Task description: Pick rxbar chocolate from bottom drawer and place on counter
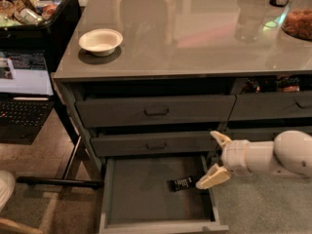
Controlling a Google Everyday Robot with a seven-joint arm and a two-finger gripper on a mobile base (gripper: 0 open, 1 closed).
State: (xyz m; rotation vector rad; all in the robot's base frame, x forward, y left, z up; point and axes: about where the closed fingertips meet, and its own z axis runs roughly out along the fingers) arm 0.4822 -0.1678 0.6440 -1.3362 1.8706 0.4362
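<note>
The rxbar chocolate point(181, 184), a small black wrapped bar with white lettering, lies flat on the floor of the pulled-out bottom drawer point(141, 199), toward its right side. My gripper point(213, 159) comes in from the right on a white arm, open, its cream fingers spread one above the other. The lower fingertip point(204, 181) is just right of the bar, close to its end. The gripper holds nothing. The glossy grey-brown counter point(195, 33) spans the top of the cabinet.
A white bowl point(100, 41) sits on the counter's left. Two closed grey drawers with dark handles point(156, 111) are above the open one. A black bin of snacks point(29, 9) and a laptop point(22, 89) stand at left. Jars sit at the counter's far right.
</note>
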